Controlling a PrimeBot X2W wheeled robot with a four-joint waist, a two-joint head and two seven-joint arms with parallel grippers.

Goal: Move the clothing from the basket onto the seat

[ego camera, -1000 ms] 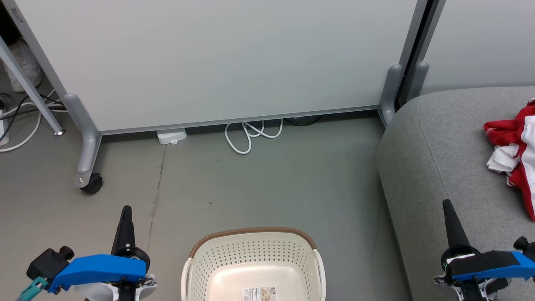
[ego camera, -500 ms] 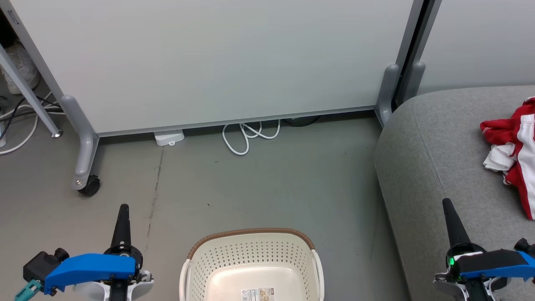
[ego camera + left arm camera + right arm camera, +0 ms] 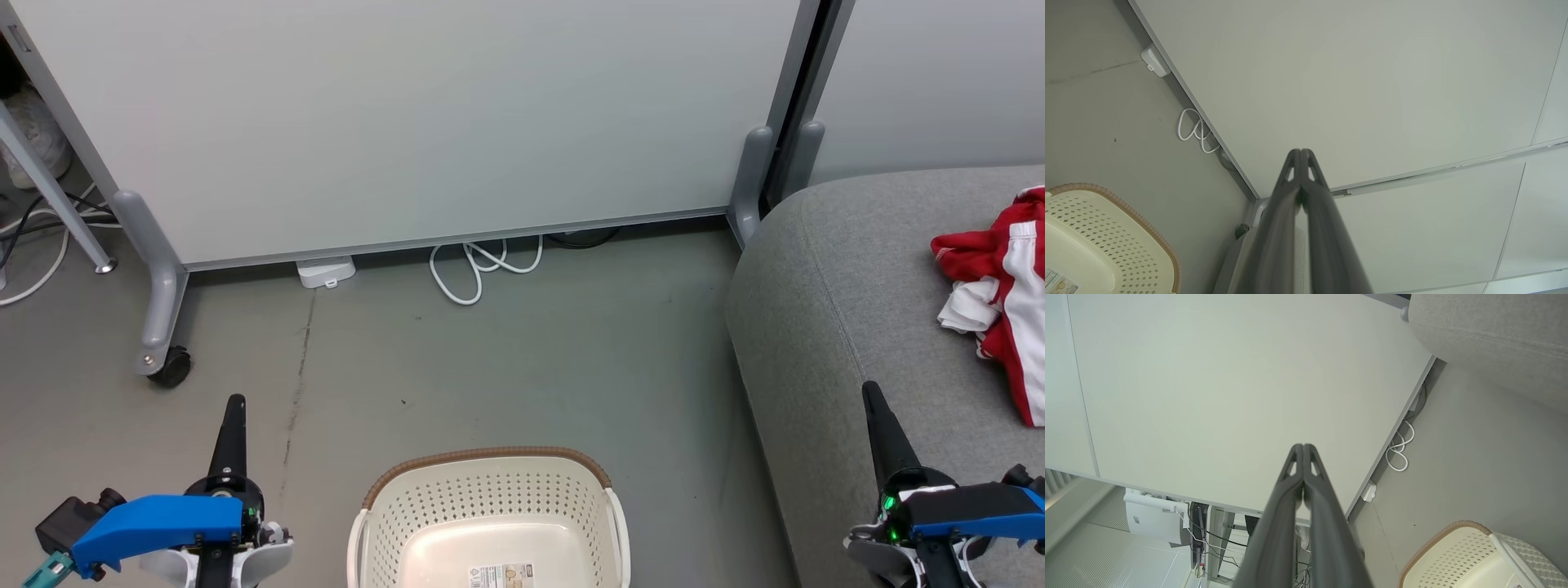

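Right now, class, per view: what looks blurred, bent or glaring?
Head view: evenly lit, basket sharp, no glare. Left wrist view: left gripper blurs toward the bottom edge; partition looks bowed. Right wrist view: right gripper blurs likewise.

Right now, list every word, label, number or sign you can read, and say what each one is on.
The sticker on the floor of the basket: printed, but too small and blurred to read.
No other text, number or sign can be read.

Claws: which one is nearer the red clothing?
The right claw, lower right in the head view, against the grey seat where the clothing lies. The left claw is on the far side of the basket, over floor.
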